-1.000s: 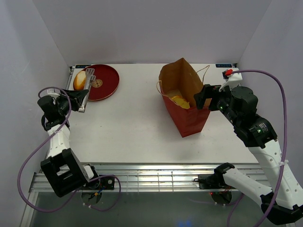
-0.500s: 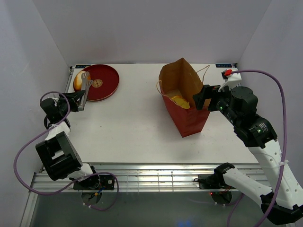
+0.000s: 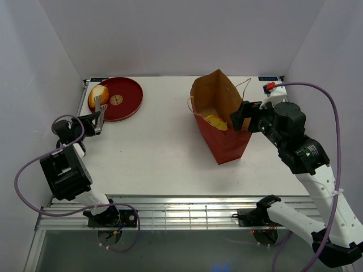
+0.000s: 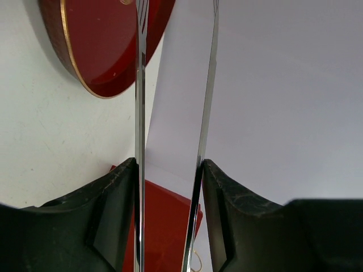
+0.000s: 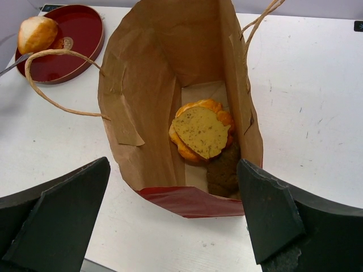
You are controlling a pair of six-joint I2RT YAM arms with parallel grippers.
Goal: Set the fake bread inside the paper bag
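Left gripper point(image 3: 100, 105) hangs at the plate's point(image 3: 129, 97) left rim, holding tongs, their blades slightly apart. The roll point(image 3: 97, 92) lies on the plate just beyond their tips. Right gripper point(image 3: 243, 117), spread wide and empty, faces the bag point(image 3: 227, 141). Three breads point(image 5: 201, 131) lie inside.

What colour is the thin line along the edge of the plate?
Gold, on a dark red plate; the left wrist view shows it best.
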